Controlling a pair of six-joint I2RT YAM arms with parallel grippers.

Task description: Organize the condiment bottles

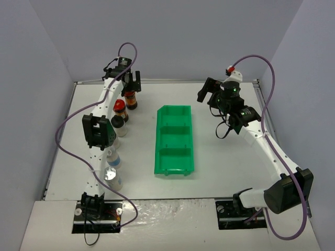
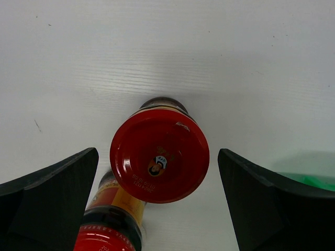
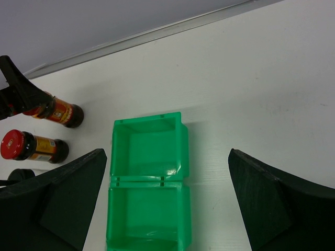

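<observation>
I see one red-capped jar [image 2: 158,157] standing upright between the spread jaws of my left gripper [image 1: 132,82], touching neither. A second red-capped jar [image 2: 107,230] sits beside it, by the left jaw. My right gripper [image 1: 209,91] is spread wide to the right of the green bin [image 3: 184,149].

Bright, even light; soft shadows, sharp views throughout.

We record: white counter [image 1: 225,167]; green bin [image 1: 174,170]; two dark jars [image 1: 121,111], red caps, yellow-and-red labels; pale bottle [image 1: 120,127], black cap; clear bottle [image 1: 112,177], silver cap; pale grey-blue walls [image 1: 167,36].
</observation>
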